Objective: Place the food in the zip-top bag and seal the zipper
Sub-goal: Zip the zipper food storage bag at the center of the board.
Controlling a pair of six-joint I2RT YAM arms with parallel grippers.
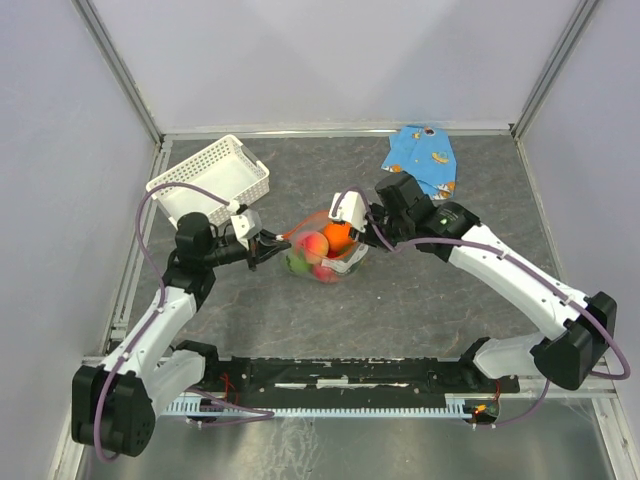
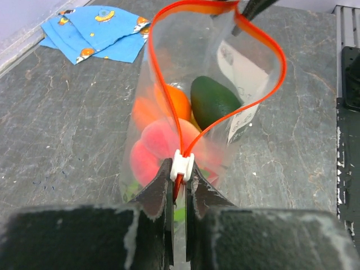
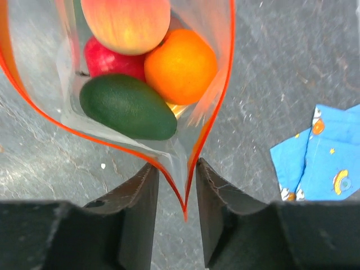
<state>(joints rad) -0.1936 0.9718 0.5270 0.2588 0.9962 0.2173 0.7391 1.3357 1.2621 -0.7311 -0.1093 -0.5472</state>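
Top external view: the left fingers (image 1: 262,243) and the right fingers (image 1: 362,233) face each other across the grey surface (image 1: 400,300), and the zip-top bag (image 1: 322,262) hangs between them, one end at each set of fingers. The toy fruits (image 1: 318,247) lie inside the bag. A white lattice basket (image 1: 215,178) stands behind the left fingers, and a blue patterned cloth (image 1: 424,160) lies behind the right fingers. Left wrist view: the left fingers are pressed almost together and pinch the zipper (image 2: 261,90) directly below its white slider (image 2: 183,164), which sits at the fingertips. Beyond the slider the two zipper strips part into an open loop that runs to the far end of the bag. The dark green fruit (image 2: 214,101) and the orange fruit (image 2: 179,102) rest inside the bag ahead of the fingers, with a pink fruit nearer the fingertips. Right wrist view: the right fingers stand narrowly apart around the pointed end of the bag, where the two strips meet between the fingertips. Ahead of the fingertips lies the dark green fruit, then the orange fruit and the red fruit (image 3: 109,59), with the peach-pink fruit (image 3: 126,22) farthest away.
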